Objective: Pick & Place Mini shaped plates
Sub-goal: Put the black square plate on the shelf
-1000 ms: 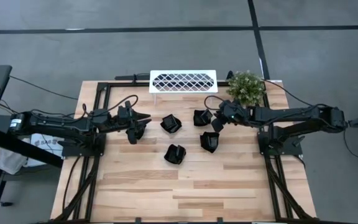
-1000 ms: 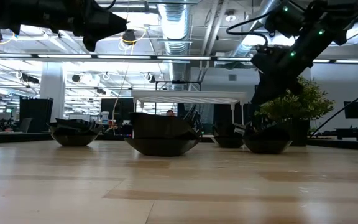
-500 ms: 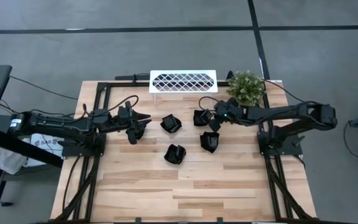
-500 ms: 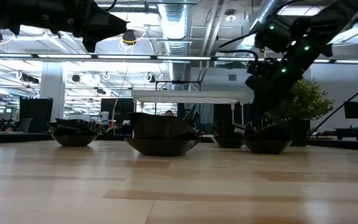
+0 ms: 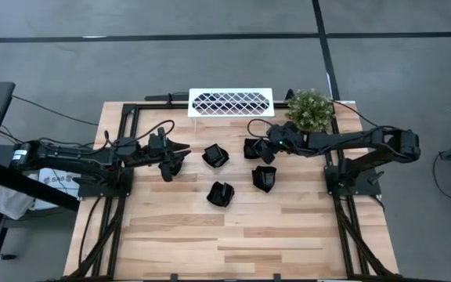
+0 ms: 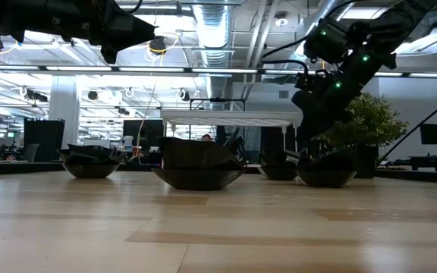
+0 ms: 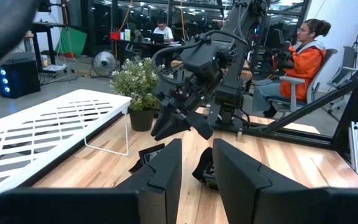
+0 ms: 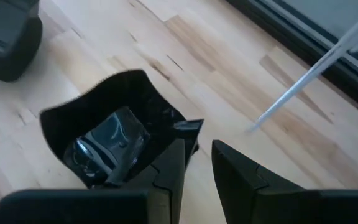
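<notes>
Hovering right hand [image 5: 266, 152], fingers parted

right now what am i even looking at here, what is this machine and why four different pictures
It is a robot with two dark arms bolted to a wooden table, each ending in a two-finger gripper. Its job is moving small glossy black plates.

One picture looks straight down on the table. One sits at table-top height, looking across into the room. Two come from cameras on the arms' wrists.

On the table lie five black plates, a white lattice rack at the far edge and a small potted plant.

The right gripper is down at the plate nearest the plant, fingers slightly apart, one above its rim; it grips nothing. The left gripper waits at the left side, fingers slightly apart and empty.

A person in an orange top sits in the background.
</notes>
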Tool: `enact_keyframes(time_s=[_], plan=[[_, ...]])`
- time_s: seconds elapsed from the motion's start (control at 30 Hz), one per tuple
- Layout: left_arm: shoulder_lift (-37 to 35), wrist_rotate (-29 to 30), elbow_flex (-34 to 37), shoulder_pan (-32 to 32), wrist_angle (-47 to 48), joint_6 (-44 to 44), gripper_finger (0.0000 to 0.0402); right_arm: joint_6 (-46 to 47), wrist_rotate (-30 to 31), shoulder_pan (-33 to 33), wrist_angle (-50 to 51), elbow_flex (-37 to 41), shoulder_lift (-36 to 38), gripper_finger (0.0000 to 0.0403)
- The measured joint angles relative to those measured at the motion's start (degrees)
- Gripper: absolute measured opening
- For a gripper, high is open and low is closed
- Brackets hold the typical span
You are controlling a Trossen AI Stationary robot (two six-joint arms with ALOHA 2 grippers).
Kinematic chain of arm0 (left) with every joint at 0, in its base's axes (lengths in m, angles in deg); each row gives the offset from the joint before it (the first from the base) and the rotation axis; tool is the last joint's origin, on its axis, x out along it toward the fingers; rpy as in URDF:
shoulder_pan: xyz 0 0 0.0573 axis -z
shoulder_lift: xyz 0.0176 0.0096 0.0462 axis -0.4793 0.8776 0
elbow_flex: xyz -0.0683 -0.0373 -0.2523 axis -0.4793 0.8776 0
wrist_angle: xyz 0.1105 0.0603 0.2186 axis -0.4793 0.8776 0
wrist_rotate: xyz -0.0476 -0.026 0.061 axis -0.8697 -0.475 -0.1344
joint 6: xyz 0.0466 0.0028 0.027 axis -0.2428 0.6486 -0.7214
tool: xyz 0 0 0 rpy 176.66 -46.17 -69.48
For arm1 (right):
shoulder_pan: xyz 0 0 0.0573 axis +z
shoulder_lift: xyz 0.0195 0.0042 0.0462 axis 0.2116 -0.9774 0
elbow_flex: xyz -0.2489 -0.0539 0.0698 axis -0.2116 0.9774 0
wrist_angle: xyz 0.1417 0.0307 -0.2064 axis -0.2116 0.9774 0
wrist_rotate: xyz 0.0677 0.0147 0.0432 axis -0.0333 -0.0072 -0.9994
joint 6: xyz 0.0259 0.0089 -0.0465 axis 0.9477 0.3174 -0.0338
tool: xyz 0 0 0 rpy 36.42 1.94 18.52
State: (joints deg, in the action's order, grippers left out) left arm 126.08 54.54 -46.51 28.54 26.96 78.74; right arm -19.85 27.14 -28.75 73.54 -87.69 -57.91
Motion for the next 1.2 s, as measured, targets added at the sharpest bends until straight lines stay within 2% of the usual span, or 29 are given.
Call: enact_keyframes(time_s=[0.17,0.33,0.47,0.63,0.77,0.9,1.2], plan=[[0.0,0.01,0.01,-0.02,0.01,0.0,0.0093,0.11,-0.22,-0.02,-0.17,0.0,0.02,0.0076],[0.0,0.01,0.01,-0.02,0.01,0.0,0.0093,0.31,-6.23,-0.39,0.04,0.0,0.04,0.0076],[0.0,0.03,0.01,0.0,-0.01,0.04,0.0093,4.4,-11.59,-1.57,2.2,-0.5,0.04,0.0076],[0.0,0.03,0.01,0.0,-0.01,0.18,0.0093,5.11,-11.5,-2.03,6.67,-3.0,0.07,0.0076],[0.0,0.03,0.01,-0.02,-0.01,0.2,0.0093,4.52,-10.94,-1.97,6.3,-4.01,0.1,0.0076],[0.0,0.03,0.01,0.0,-0.01,0.2,0.0093,3.14,-7.58,-2.03,7.02,-4.02,0.11,0.0076],[0.0,0.03,0.01,0.0,-0.01,0.2,0.0093,2.6,-7.21,-1.86,8.43,-4.02,0.11,0.0088]])
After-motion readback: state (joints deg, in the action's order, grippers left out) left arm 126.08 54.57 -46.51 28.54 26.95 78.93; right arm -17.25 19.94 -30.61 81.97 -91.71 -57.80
